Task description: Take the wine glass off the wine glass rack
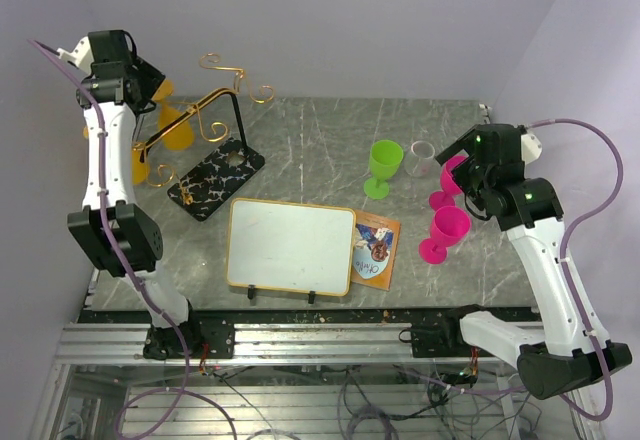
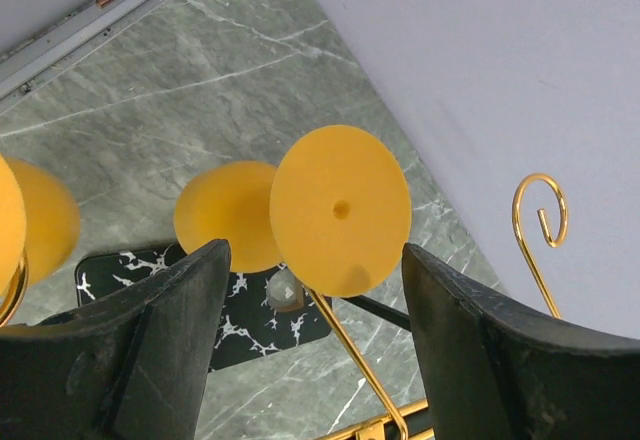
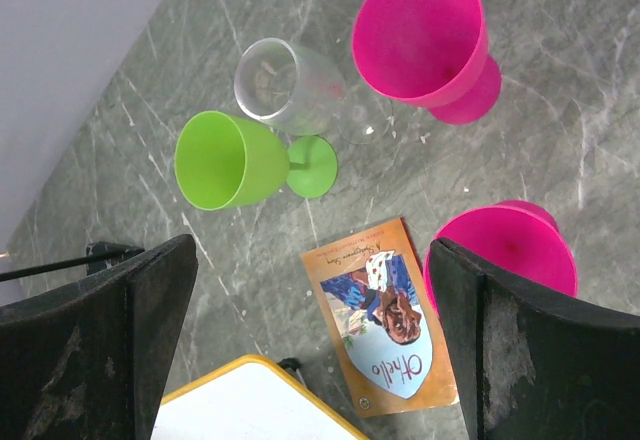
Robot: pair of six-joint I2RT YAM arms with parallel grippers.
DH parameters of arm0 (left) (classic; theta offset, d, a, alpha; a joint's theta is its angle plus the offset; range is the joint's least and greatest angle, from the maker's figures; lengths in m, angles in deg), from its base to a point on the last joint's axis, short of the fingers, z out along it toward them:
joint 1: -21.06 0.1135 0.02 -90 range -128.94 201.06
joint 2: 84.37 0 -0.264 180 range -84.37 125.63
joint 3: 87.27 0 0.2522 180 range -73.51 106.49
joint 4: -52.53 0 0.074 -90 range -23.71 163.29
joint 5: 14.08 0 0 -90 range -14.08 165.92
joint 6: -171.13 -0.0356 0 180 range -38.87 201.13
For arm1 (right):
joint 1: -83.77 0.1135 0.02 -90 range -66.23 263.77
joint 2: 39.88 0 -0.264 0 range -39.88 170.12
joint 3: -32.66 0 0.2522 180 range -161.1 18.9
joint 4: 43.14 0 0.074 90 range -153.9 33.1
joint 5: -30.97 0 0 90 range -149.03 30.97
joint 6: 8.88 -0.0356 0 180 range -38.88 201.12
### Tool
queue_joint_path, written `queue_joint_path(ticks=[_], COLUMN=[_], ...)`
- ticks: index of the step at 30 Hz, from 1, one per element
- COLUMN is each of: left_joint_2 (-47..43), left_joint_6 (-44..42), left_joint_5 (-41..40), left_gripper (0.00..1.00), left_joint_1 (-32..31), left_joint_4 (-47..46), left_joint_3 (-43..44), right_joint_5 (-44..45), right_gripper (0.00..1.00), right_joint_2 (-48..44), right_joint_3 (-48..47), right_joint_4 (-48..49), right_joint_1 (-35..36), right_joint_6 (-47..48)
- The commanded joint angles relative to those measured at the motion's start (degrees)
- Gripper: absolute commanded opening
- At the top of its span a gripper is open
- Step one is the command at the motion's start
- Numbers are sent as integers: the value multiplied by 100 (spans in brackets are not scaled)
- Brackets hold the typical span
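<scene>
A yellow wine glass (image 2: 340, 210) hangs upside down on a gold arm (image 2: 350, 345) of the wine glass rack (image 1: 215, 178). Its round foot faces the left wrist camera and its bowl (image 1: 178, 132) points down at the black marble-look base (image 2: 240, 330). My left gripper (image 2: 313, 260) is open, one finger on each side of the foot with a thin gap on either side. A second yellow glass (image 2: 40, 215) hangs to the left on the same rack. My right gripper (image 3: 312, 260) hangs open above the table at the right with nothing between its fingers.
A green glass (image 3: 240, 160), a clear glass (image 3: 285, 85) and two pink glasses (image 3: 425, 35) (image 3: 510, 250) stand at the right. An orange book (image 3: 385, 325) lies beside a yellow-framed whiteboard (image 1: 290, 245). Gold curls (image 2: 540, 210) stick out toward the back wall.
</scene>
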Motion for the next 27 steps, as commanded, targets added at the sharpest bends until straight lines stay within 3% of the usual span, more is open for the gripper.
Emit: queue_joint_path(ticks=[1, 13, 19, 27], left_joint_2=[54, 77, 230, 207], left_joint_6=[97, 438, 397, 344], left_joint_5=[21, 218, 386, 509], left_gripper=[79, 68, 57, 52], left_joint_1=[57, 225, 264, 280], left_joint_4=[-418, -848, -984, -1238], left_joint_3=[44, -417, -436, -631], right_joint_5=[168, 193, 172, 162], right_gripper=[100, 100, 100, 100], right_joint_2=[-85, -89, -66, -76], right_joint_3=[-154, -137, -123, -132], right_joint_4=[4, 0, 9, -4], right_joint_1=[15, 15, 17, 19], right_joint_6=[-6, -67, -87, -112])
